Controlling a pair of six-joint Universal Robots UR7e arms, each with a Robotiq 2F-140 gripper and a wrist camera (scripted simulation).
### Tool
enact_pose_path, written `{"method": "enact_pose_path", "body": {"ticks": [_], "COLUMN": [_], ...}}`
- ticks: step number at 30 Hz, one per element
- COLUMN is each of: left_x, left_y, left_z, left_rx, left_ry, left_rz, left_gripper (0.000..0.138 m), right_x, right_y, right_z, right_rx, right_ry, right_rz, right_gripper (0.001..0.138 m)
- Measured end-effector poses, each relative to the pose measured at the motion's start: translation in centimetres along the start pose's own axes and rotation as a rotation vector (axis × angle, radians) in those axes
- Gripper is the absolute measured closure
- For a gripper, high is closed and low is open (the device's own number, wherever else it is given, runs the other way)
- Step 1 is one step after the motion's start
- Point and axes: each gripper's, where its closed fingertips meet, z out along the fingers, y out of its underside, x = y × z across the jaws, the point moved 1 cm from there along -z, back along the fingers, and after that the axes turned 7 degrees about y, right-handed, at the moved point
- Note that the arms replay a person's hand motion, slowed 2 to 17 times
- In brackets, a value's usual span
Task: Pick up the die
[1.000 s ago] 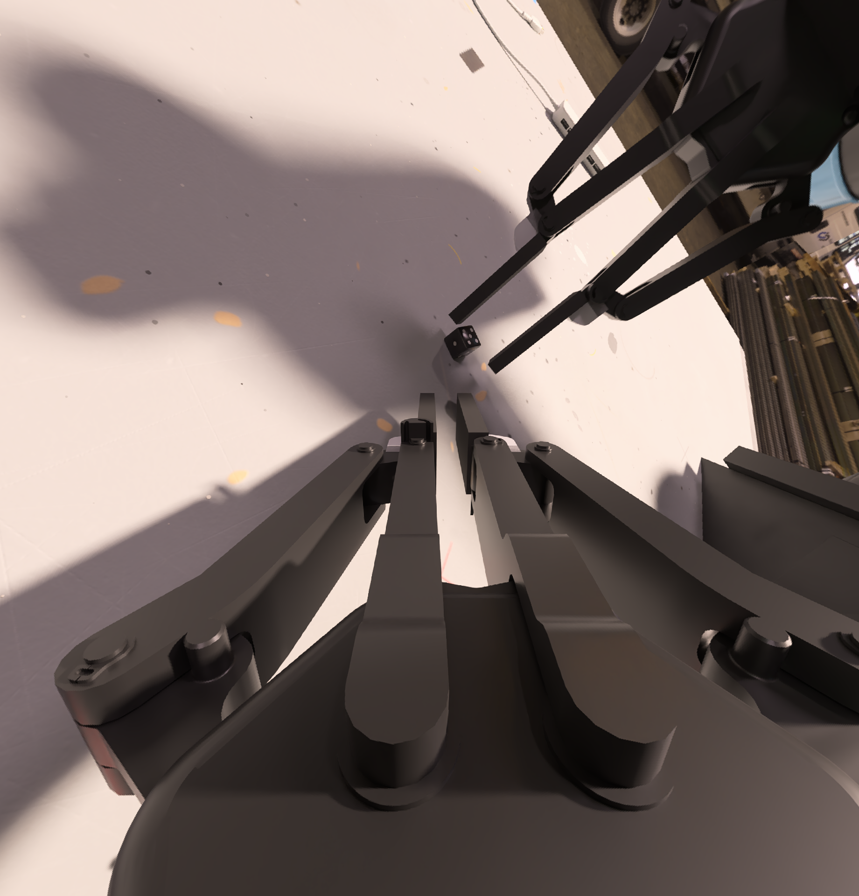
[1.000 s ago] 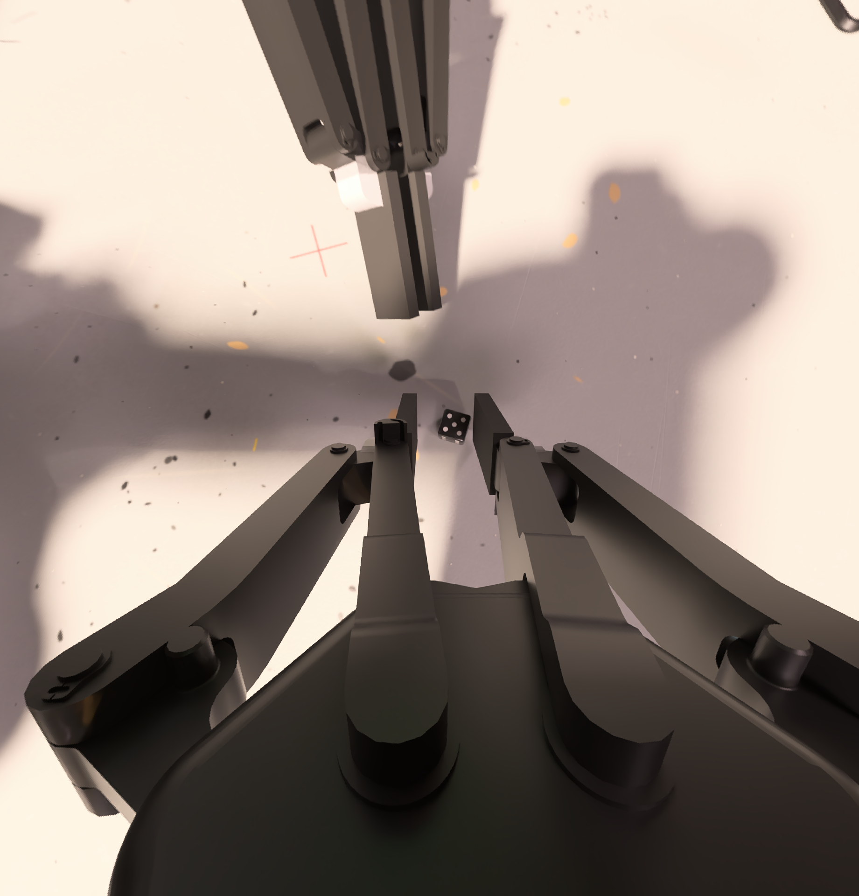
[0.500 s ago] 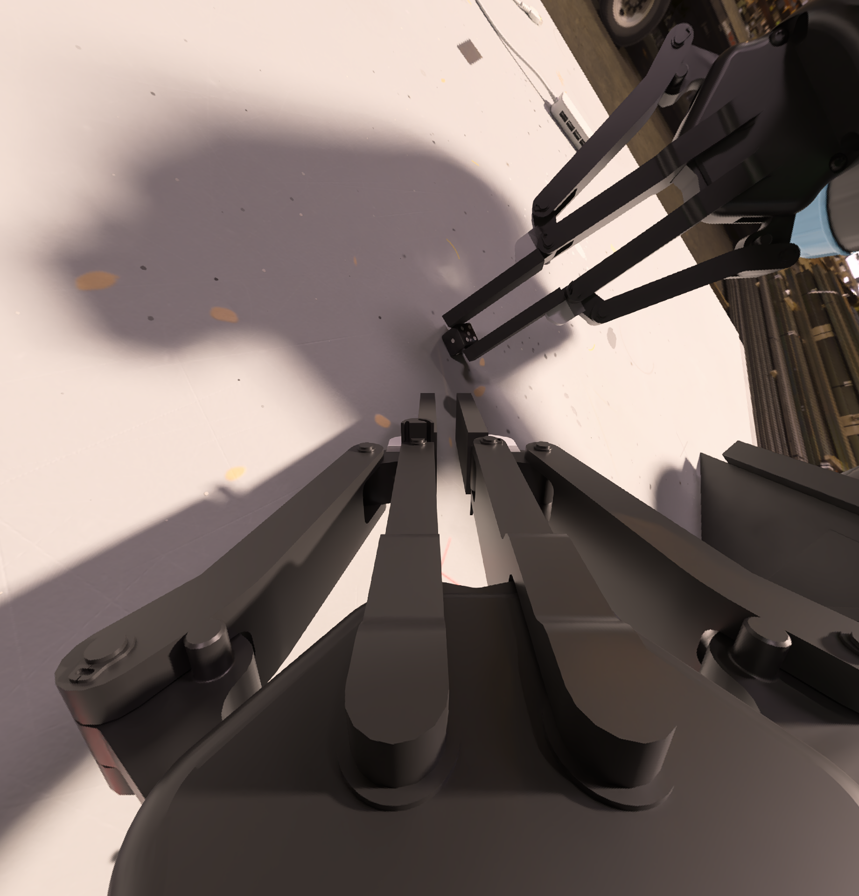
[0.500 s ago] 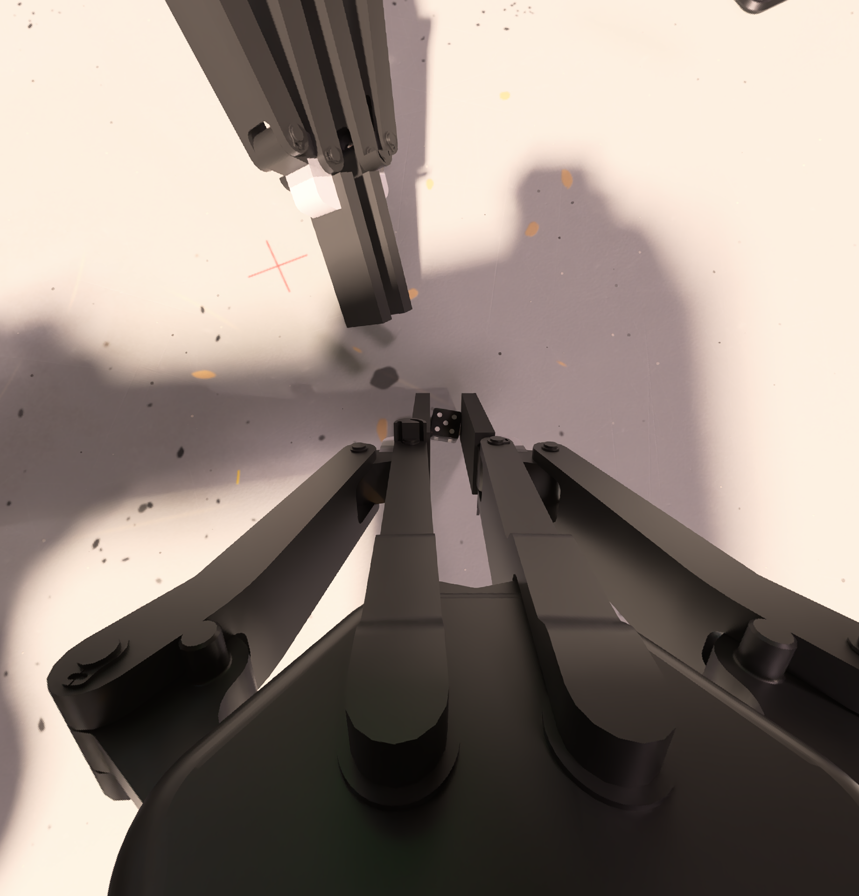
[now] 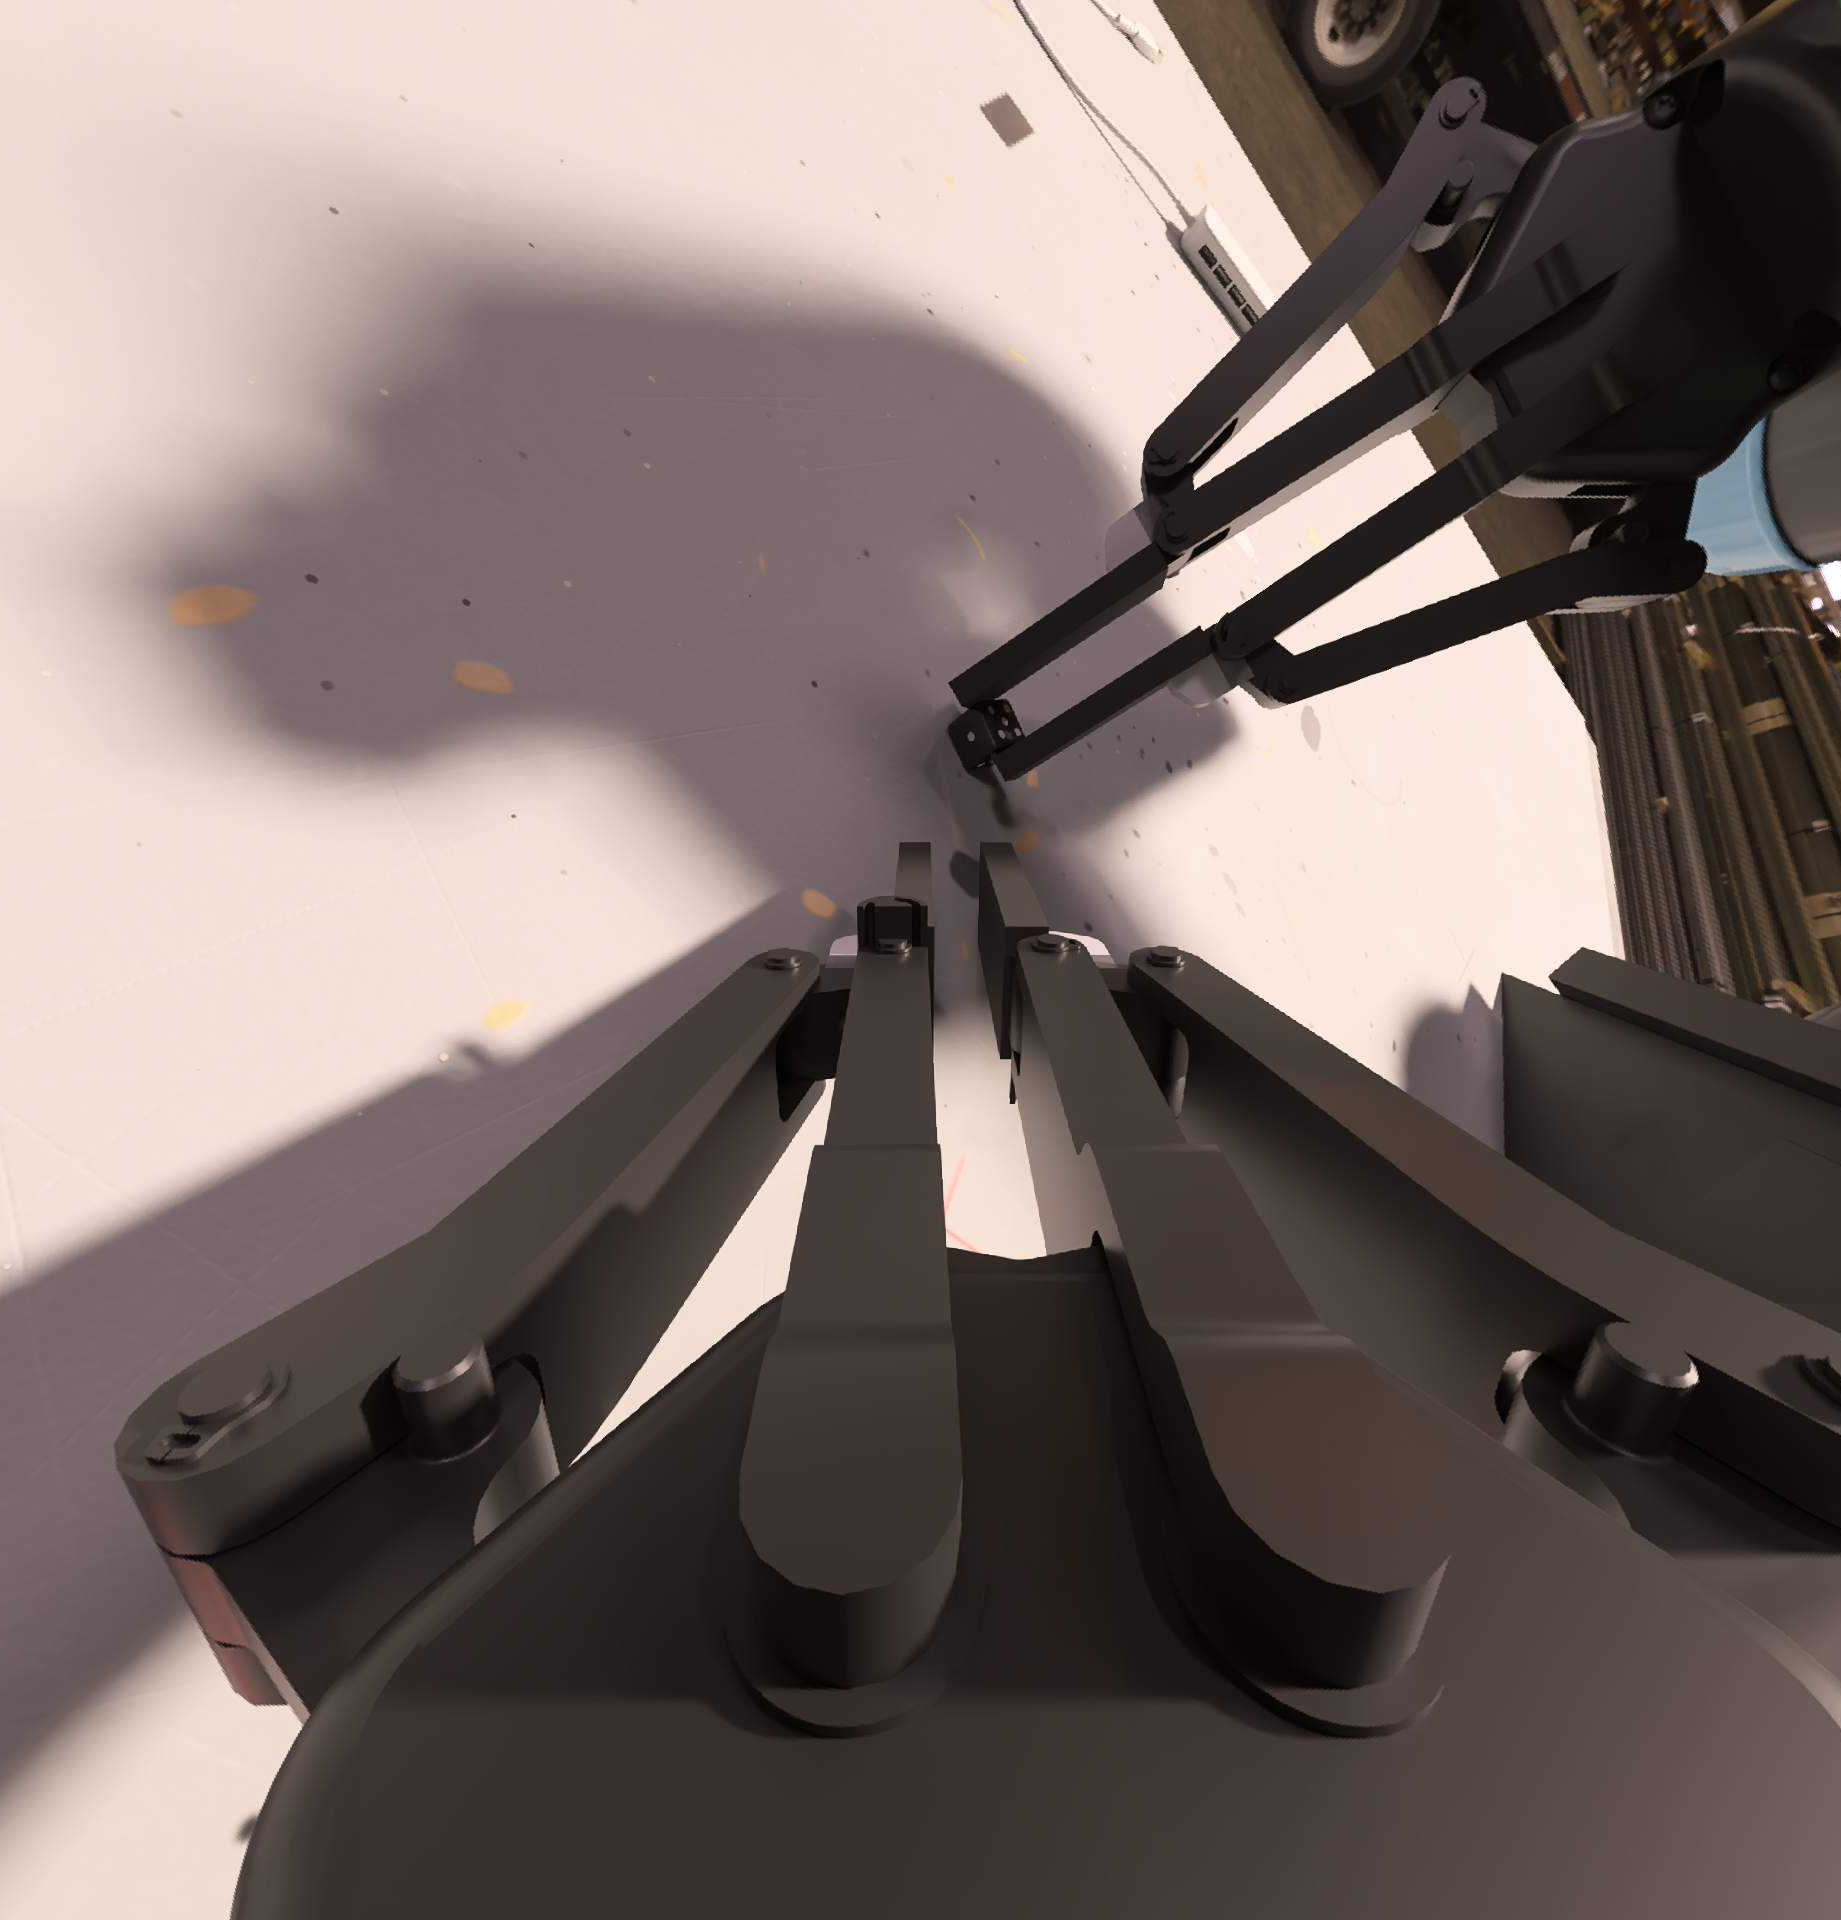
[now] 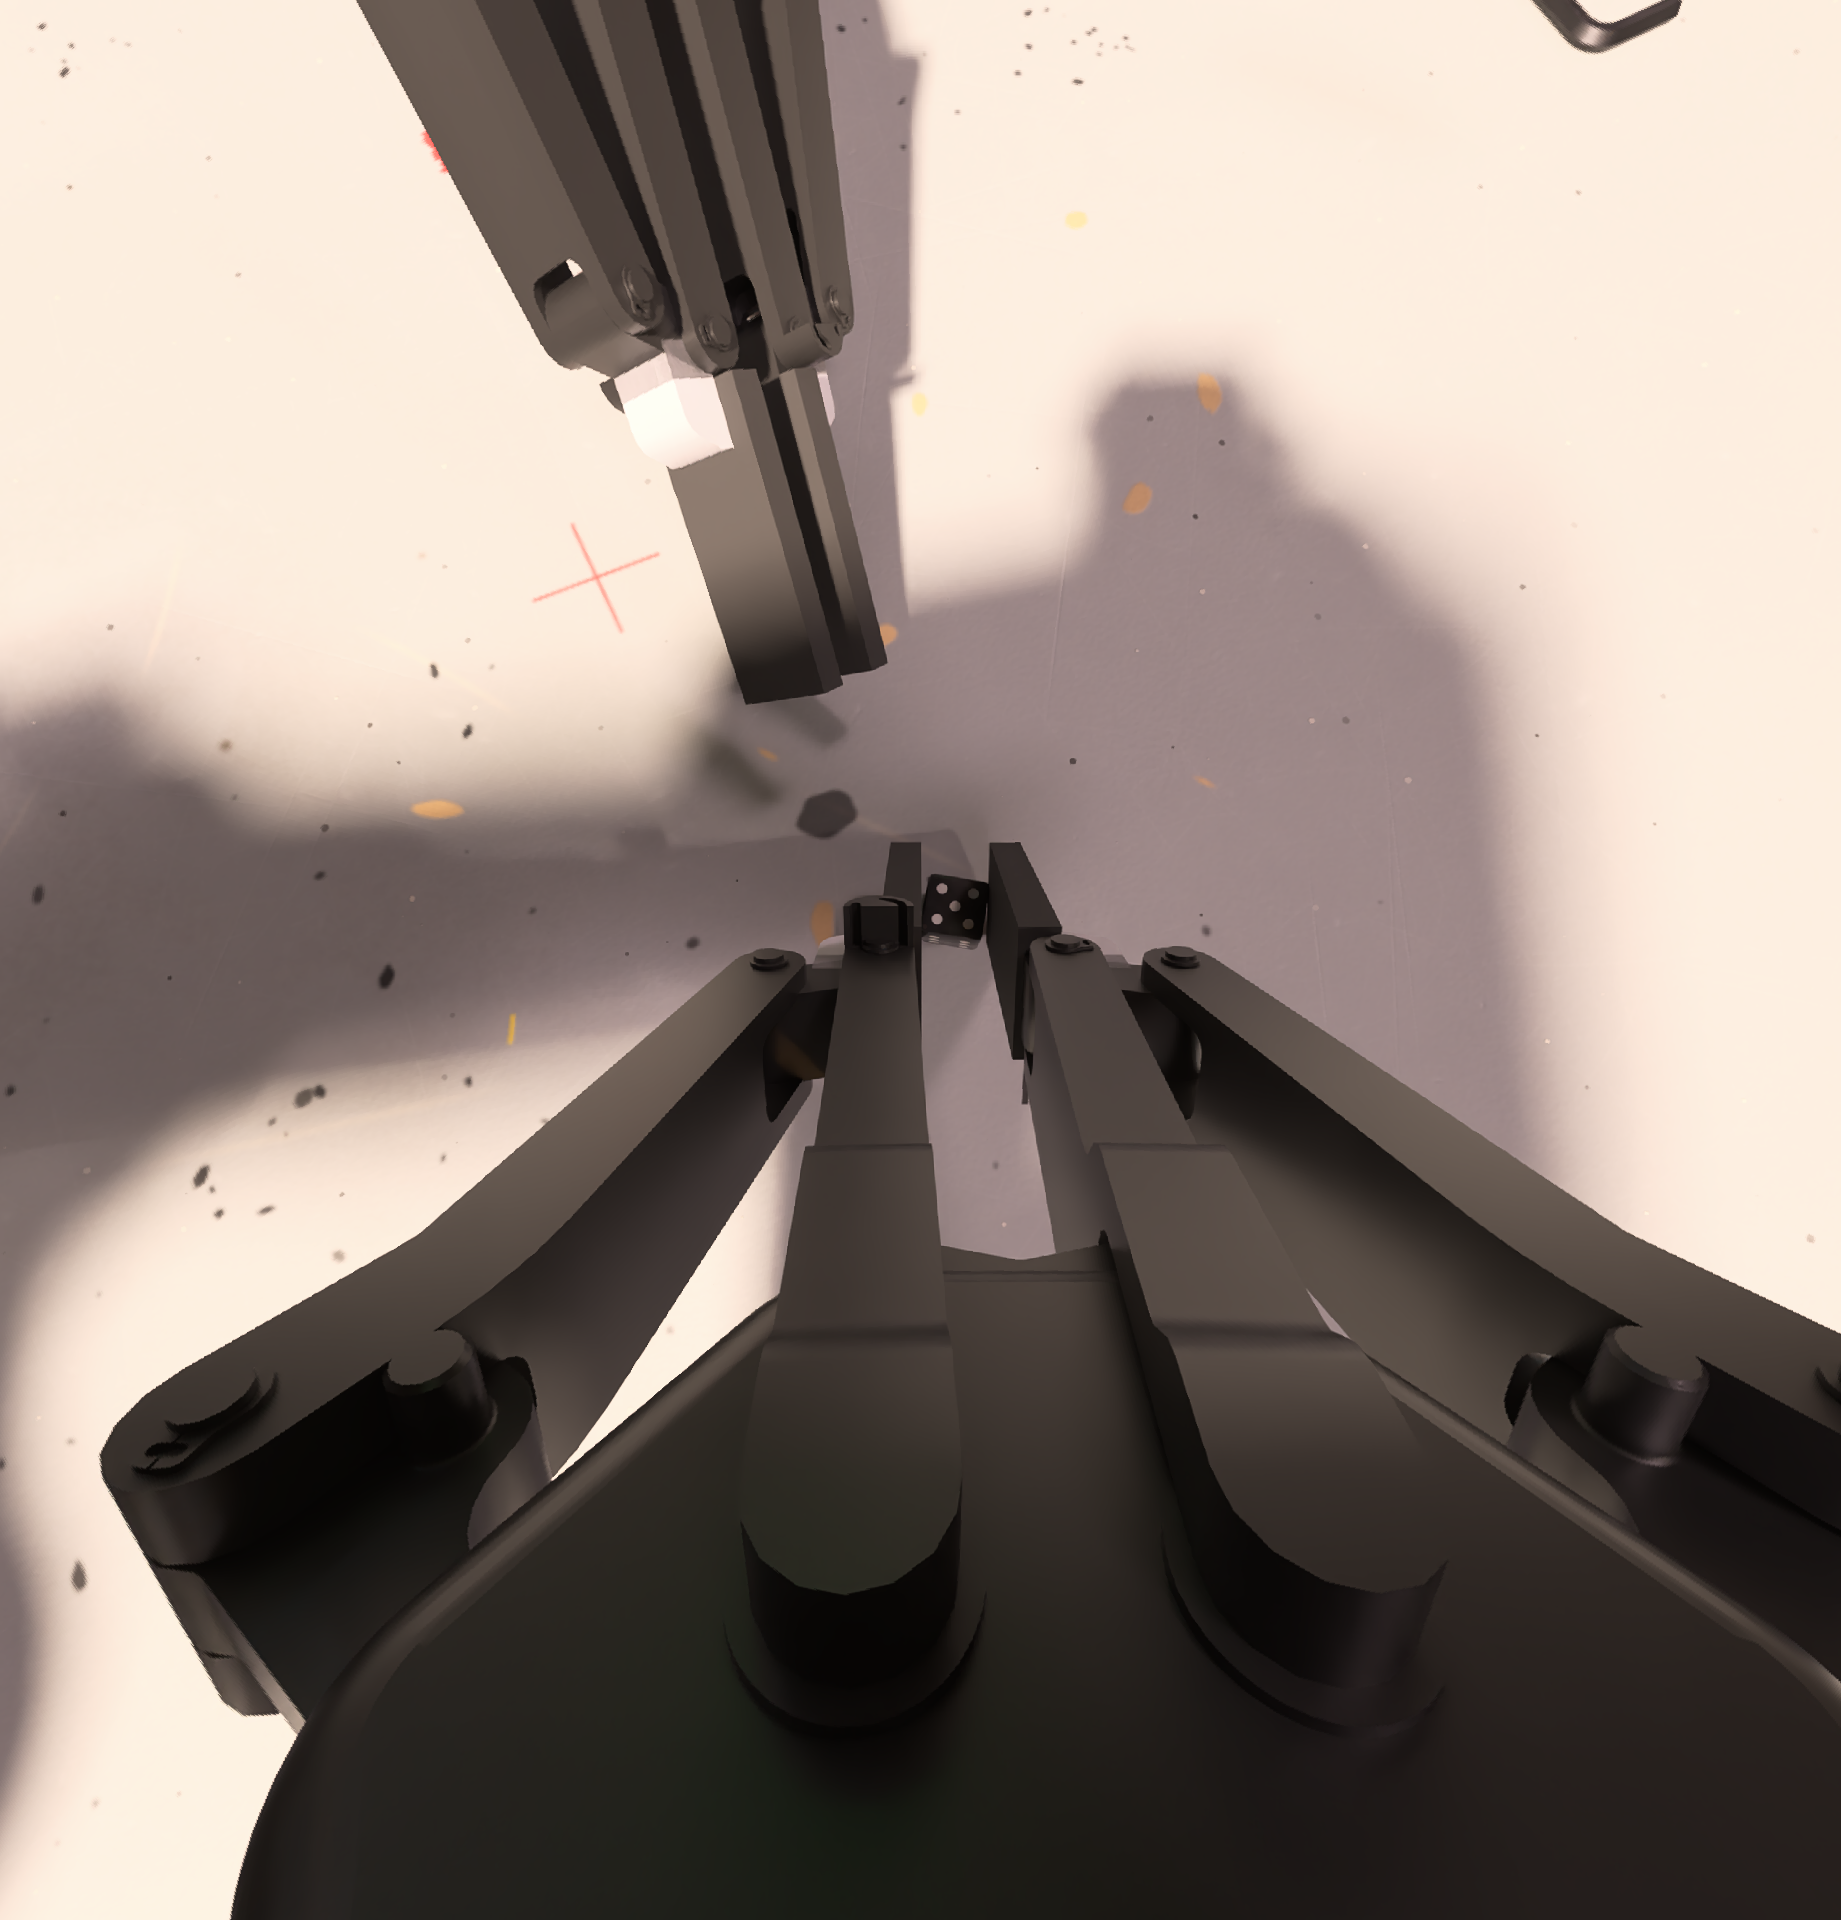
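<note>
The die is small and black with white pips. My right gripper is shut on it, with the die pinched between the fingertips. A dark spot lies on the white table apart from the die, and the die still rests on the surface. In the left wrist view the right gripper reaches in from the upper right with the die at its tips. My left gripper is shut and empty, just short of the die. It also shows in the right wrist view, pointing down from the top.
A white power strip with a cable lies near the table's far edge. Stacked bars stand beyond the edge. A dark block sits at the right. A red cross mark is on the table.
My right gripper has closed from open around the die to shut on it, but has not yet raised it off the table. The left gripper has stayed shut and in place.
</note>
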Motion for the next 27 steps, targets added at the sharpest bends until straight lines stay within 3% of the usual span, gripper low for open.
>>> {"method": "enact_pose_path", "body": {"ticks": [14,20,27], "left_x": [0.0,-0.1,0.0], "left_y": [-0.2,-0.2,-0.4], "left_z": [-0.3,-0.2,0.1], "left_rx": [0.014,0.015,0.017], "left_ry": [-0.005,-0.002,0.006], "left_rz": [0.003,0.005,0.012], "left_gripper": [0.124,0.123,0.122], "right_x": [0.7,-0.1,-1.4], "right_y": [-0.9,-2.1,-2.9], "right_z": [-1.0,-2.3,-2.4], "right_rx": [0.043,0.096,0.088], "right_ry": [0.049,0.04,0.04], "right_rz": [-0.062,-0.156,-0.267], "right_gripper": [0.122,0.122,0.122]}}
